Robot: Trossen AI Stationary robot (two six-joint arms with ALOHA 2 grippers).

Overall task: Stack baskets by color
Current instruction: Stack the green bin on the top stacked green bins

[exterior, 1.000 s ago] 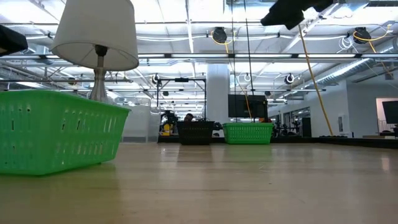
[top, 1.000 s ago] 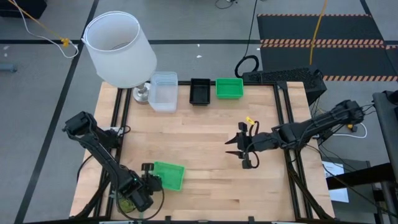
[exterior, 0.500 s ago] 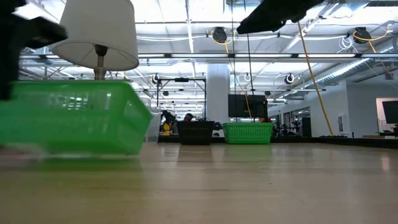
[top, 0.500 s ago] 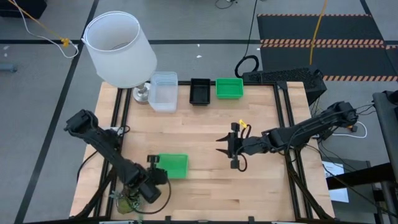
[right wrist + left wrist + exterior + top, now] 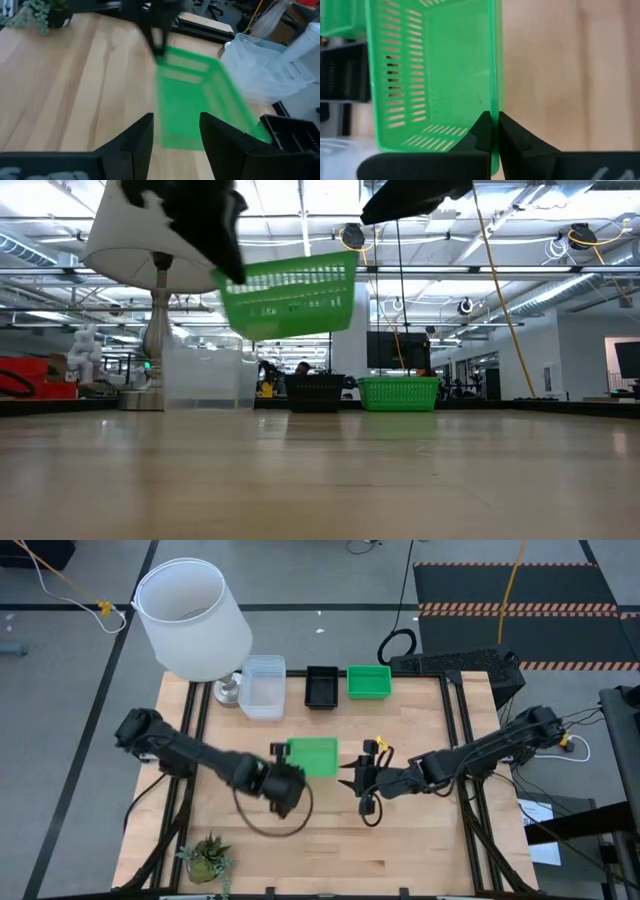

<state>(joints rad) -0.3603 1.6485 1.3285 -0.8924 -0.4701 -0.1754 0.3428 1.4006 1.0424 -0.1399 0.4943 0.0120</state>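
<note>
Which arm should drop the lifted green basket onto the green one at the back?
Right, once the left arm hands it over. The left hand is already shut on the rim of the lifted green basket, held clear of the table. The right hand is open beside it, empty. The green basket at the back sits unobstructed, likely within the right arm's reach.

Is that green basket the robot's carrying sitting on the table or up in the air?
In the air. In the low view the green basket hangs well above the table, slightly tilted, and the left gripper is shut on its rim.
</note>
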